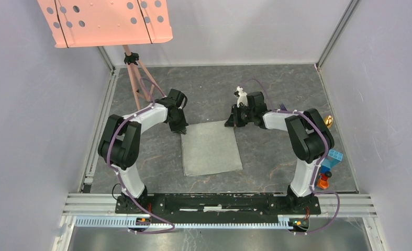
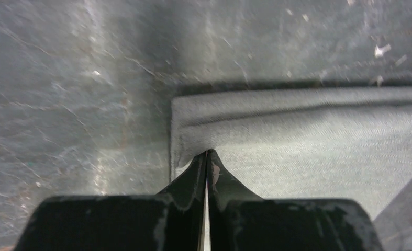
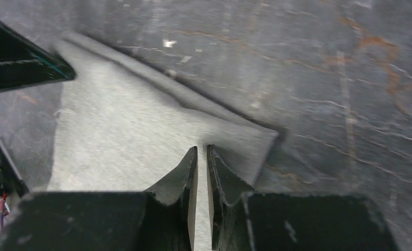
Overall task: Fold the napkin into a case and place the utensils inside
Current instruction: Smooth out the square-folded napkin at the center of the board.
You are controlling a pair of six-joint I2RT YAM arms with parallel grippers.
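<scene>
Top external view: the napkin (image 1: 211,148), a plain light-grey rectangle of soft, finely woven cloth, lies flat around the middle of the table (image 1: 287,83). The table top is dark and slate-like, mottled with pale veins. The left gripper (image 1: 182,128), black and hard-edged, sits at the napkin's far left corner, and the right gripper (image 1: 231,123) sits at its far right corner.

In the left wrist view the tapered black fingers (image 2: 192,175) are clenched tight together. The cloth puckers up into their tips just inside its left edge, so this gripper is pinching the napkin. A soft ridge runs along the far hem.

In the right wrist view the fingers (image 3: 181,175) stand nearly together with a thin slit between them. Their tips are down on the cloth close to the far right corner, which casts a dark shadow on the table. Whether cloth is caught in that slit I cannot tell.

The spoon (image 1: 329,121) shows only its shiny gold bowl at the table's right edge, well apart from the napkin. Bright plastic blocks (image 1: 330,159) sit toward the near right corner.
</scene>
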